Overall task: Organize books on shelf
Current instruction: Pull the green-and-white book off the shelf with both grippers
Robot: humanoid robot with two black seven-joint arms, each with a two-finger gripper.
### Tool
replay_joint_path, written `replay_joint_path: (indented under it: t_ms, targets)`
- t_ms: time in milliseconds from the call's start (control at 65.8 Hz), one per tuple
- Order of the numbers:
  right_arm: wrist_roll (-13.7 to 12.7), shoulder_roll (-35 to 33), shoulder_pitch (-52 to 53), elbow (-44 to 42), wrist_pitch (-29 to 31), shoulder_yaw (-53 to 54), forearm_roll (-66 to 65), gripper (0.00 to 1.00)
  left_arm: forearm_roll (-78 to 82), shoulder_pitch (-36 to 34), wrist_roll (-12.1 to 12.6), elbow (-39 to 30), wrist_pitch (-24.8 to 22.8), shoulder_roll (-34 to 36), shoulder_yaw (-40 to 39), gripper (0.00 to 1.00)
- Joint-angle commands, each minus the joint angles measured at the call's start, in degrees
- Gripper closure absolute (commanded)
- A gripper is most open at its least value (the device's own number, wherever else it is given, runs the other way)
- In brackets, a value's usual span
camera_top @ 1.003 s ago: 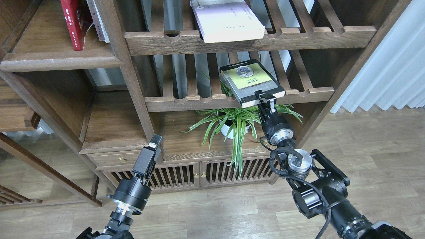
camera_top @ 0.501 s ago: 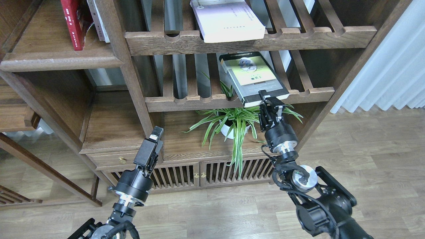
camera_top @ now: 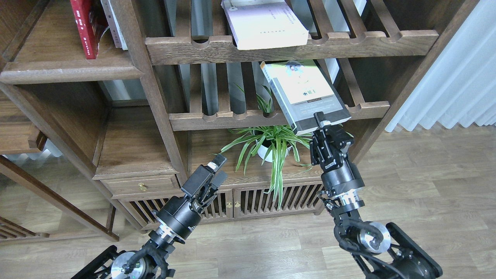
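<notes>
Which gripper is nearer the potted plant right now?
Left. The left gripper hangs just left of the plant; the right gripper sits above-right, clamping the black book.

Red book [camera_top: 83,29] upright on solid shelf [camera_top: 69,71]; white-lilac book [camera_top: 267,27] flat on slatted rack; black book [camera_top: 306,95] tilted, lifted.

I get an evenly bright, daylit picture; the light seems to come from the right, through the white curtain [camera_top: 457,73], which is nearly washed out. Glare bleaches the cover of the black book [camera_top: 306,93]. The bookcase [camera_top: 155,97] recesses sit in soft shadow. Focus is sharp at the centre, and straight posts bow slightly toward the edges.
</notes>
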Motion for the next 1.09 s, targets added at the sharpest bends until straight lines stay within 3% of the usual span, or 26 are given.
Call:
replay_joint_path:
  t_ms: [0, 152, 1079]
  targets:
    - [-0.38, 0.01, -0.11, 0.23, 0.01, -2.25, -0.09, 0.95, -2.5, -0.01, 3.93, -0.22, 0.0, 0.95, -0.03, 0.0]
    - [-1.79, -0.17, -0.37, 0.23, 0.01, -4.63, -0.26, 0.95, -5.5, -0.1, 6.23, -0.22, 0.0, 1.83, -1.0, 0.0]
    - [-3.72, 1.94, -4.86, -0.91, 0.01, -9.29, -9.49, 0.95, -5.85, -2.21, 7.03, -0.57, 0.0, 6.58, -4.69, 0.01]
